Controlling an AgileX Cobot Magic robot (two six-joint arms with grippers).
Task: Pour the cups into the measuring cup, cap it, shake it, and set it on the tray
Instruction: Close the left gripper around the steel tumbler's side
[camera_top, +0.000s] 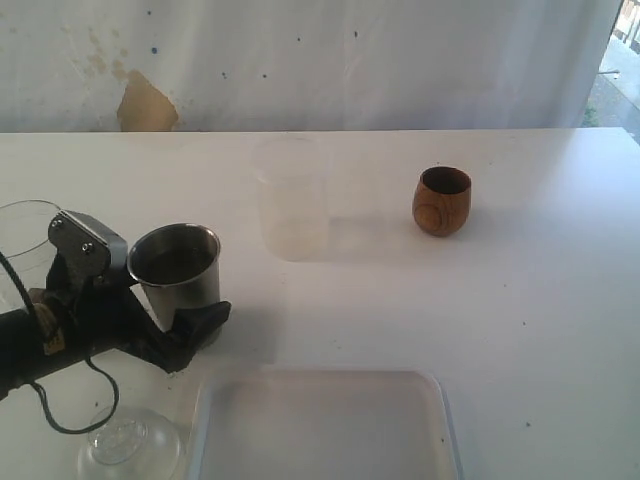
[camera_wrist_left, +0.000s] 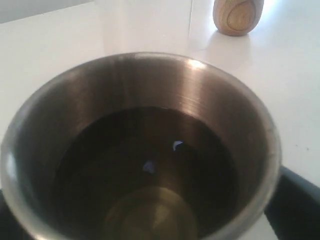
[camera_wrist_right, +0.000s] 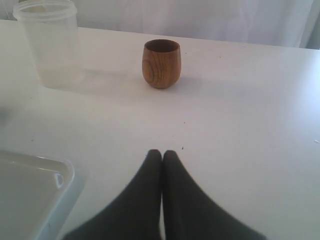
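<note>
Now left claw (camera_top: 190, 297) stands apart around shiny tapered steel tumbler (camera_top: 177, 262); right claw (camera_wrist_right: 162, 156) pressed together.

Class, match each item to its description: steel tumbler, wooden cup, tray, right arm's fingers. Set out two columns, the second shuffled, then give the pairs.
1 steel tumbler
2 wooden cup
3 tray
4 right fingers

A pressed shut together
B white, flat, low rim
C between the open left fingers
D brown, rounded, upright

Pairs: 1-C, 2-D, 3-B, 4-A
</note>
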